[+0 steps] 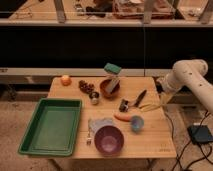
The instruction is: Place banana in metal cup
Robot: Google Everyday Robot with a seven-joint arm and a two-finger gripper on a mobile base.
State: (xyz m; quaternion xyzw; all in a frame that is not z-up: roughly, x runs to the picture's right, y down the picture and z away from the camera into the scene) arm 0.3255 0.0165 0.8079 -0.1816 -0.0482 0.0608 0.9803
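The gripper (pixel 162 99) hung at the right edge of the table (pixel 155 142), on the end of a white arm (pixel 187 75) reaching in from that side, its fingers apart. The banana (pixel 149 106) lay on the wood below it. Whether the fingertips touched it I couldn't make out. The metal cup (pixel 94 97) stood upright well apart from it, toward the back-left, just left of a brown bowl (pixel 109 88). Between cup and banana sat a dark holder (pixel 123 105) with a black-handled tool (pixel 140 96). A carrot (pixel 122 117) and a light blue cup (pixel 136 123) lay nearer the front edge, with a purple bowl (pixel 109 139) nearer still, and a green tray (pixel 51 125) filled the front-left corner.
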